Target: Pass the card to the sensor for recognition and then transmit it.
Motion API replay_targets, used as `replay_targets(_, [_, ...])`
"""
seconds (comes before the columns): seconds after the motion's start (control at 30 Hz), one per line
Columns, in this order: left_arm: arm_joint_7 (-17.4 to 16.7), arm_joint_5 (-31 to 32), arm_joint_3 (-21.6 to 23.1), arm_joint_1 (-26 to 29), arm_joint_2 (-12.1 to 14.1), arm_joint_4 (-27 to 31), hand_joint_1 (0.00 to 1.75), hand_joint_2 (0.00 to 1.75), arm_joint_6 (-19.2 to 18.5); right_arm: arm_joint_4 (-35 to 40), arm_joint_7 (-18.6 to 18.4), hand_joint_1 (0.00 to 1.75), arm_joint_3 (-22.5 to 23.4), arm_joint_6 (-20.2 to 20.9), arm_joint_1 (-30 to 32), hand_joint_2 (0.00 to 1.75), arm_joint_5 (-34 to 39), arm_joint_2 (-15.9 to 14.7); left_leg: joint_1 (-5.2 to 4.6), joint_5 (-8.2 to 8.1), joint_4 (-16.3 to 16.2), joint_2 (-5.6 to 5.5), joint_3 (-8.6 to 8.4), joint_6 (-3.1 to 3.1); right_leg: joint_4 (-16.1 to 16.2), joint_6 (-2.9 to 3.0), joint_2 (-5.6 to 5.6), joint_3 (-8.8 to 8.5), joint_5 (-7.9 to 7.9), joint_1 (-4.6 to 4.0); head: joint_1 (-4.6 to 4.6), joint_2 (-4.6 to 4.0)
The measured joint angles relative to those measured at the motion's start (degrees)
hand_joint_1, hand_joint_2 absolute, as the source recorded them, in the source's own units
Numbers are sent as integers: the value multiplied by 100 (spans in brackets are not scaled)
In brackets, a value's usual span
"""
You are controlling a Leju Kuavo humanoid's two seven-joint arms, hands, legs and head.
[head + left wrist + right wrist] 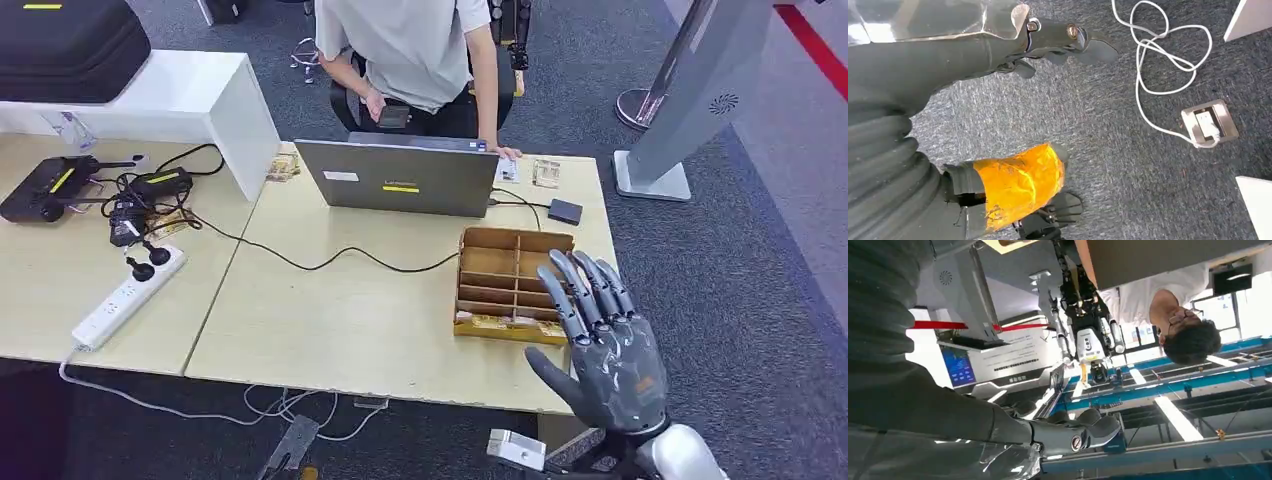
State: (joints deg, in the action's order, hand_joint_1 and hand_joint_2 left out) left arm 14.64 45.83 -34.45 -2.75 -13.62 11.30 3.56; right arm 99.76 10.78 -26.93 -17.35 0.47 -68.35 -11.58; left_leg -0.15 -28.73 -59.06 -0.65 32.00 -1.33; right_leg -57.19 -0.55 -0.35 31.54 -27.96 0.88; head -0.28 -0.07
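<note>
The right hand [605, 340] rises at the near edge of the pale wood-grain tabletop [330, 330], its dark grey segmented fingers spread straight and holding nothing. Just beyond its fingertips sits a shallow brown cardboard organizer [510, 282] split into rectangular compartments, thin cards [495, 322] lying flat in its nearest row. A matte grey laptop [398, 178] stands behind, a black cable curving past it; a small black square sensor [565, 211] lies beside it. A seated person [410, 60] faces the tabletop. The left hand [1048, 40] hangs over coarse grey carpet, fingers loosely apart, empty.
</note>
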Motion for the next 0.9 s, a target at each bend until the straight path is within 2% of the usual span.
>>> replay_targets(0.17, [-4,20,-15,-9,-2,0,0,175,-2,-187,11,0,-133,-48,82,175,-130,35,0,0,0,0,-1,0,0,0,0,-1,0,0,0,0])
replay_targets(0.4, [-52,89,-26,-36,-9,0,0,175,-7,-825,-200,0,-297,-332,66,175,-521,214,2,2,0,0,-1,0,-1,0,-1,-3,1,-1,0,0])
replay_targets(0.5, [-52,151,-26,-50,-24,0,0,175,-24,-1448,-532,0,-308,-774,-80,175,-984,367,3,2,0,1,-1,0,-1,0,0,-3,1,-2,0,0])
replay_targets(0.6, [-52,201,-26,-62,-33,0,0,175,-37,-2171,-701,0,-308,-1228,-295,175,-1169,531,3,2,0,1,-2,0,-1,0,0,-3,1,-2,0,0])
replay_targets(0.9, [-63,297,-26,-76,-55,0,0,175,-20,-3594,-894,0,-205,-1620,-747,175,-1506,870,3,2,0,0,-1,0,-1,0,-1,-3,1,-2,2,0])
